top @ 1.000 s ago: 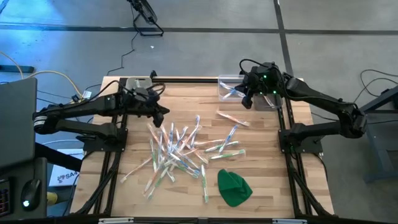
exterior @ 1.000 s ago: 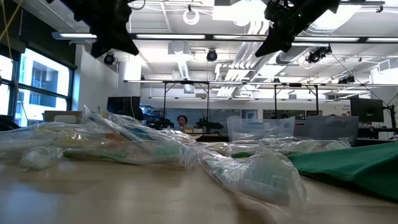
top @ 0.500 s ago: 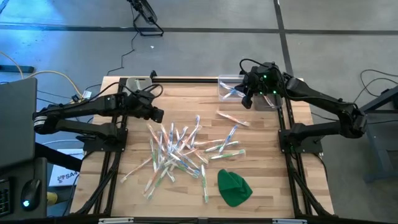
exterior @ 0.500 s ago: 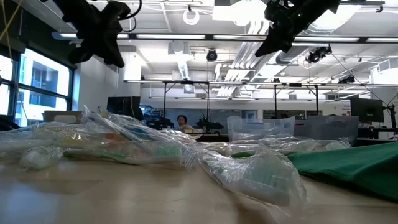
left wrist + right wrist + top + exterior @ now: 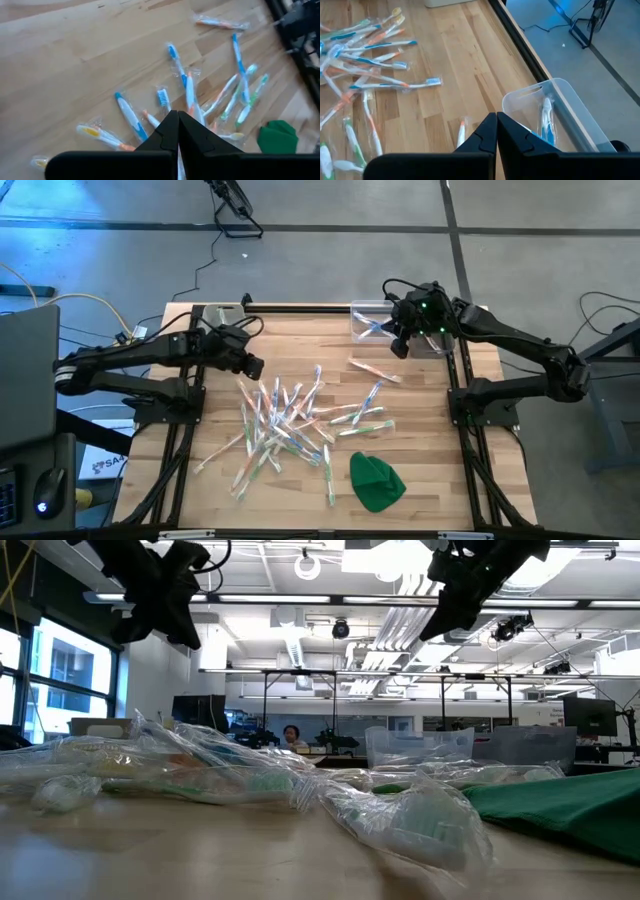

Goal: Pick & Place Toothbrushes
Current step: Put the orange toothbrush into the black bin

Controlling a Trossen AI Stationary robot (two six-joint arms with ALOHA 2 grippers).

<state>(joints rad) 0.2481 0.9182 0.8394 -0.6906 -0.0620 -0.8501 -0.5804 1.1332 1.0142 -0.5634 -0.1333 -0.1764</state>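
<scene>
Many wrapped toothbrushes (image 5: 290, 425) lie in a loose heap on the middle of the wooden table (image 5: 200, 440), also seen in the left wrist view (image 5: 190, 92). One orange toothbrush (image 5: 375, 370) lies apart toward the far right. A blue toothbrush (image 5: 547, 122) lies inside a clear bin (image 5: 570, 112) at the far right (image 5: 368, 320). My left gripper (image 5: 252, 366) hangs shut above the table at the heap's far left, touching nothing. My right gripper (image 5: 400, 345) hangs shut in the air beside the bin, also empty.
A green cloth lump (image 5: 376, 480) lies near the front edge, right of the heap. A second clear bin (image 5: 530, 748) stands by the first. Black frame rails (image 5: 455, 380) run along both table sides. Bare wood lies at the far left (image 5: 75, 55).
My left gripper has rolled about its own axis and tipped further down, sinking slightly toward the heap, and has stayed shut. My right gripper has tipped a little downward beside the bin. The toothbrushes have not moved.
</scene>
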